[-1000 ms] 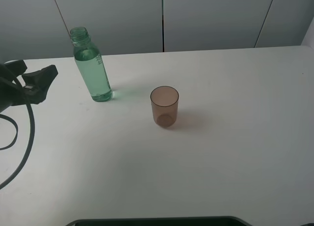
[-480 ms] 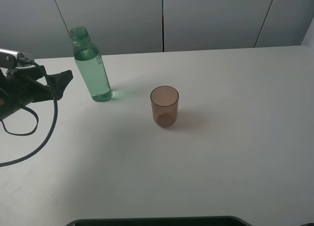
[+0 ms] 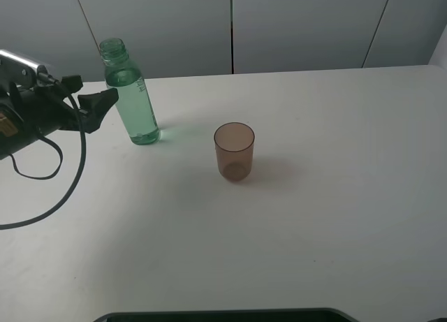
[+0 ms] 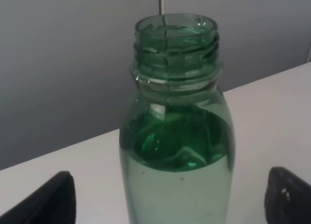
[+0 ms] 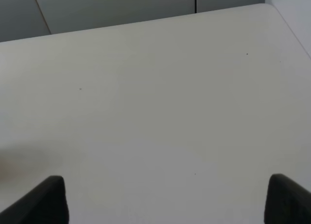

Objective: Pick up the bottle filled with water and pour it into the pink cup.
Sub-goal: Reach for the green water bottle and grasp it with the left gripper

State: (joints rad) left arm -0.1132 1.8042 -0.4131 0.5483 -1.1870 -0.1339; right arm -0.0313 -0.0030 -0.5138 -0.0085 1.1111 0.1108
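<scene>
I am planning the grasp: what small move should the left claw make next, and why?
Probably advance a little toward the bottle. The left claw is open, the bottle is centred between its fingertips, but they appear just short of its body.

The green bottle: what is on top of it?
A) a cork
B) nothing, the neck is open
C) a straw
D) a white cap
B: in the left wrist view the bottle ends in a bare threaded neck with no cap on it.
</scene>
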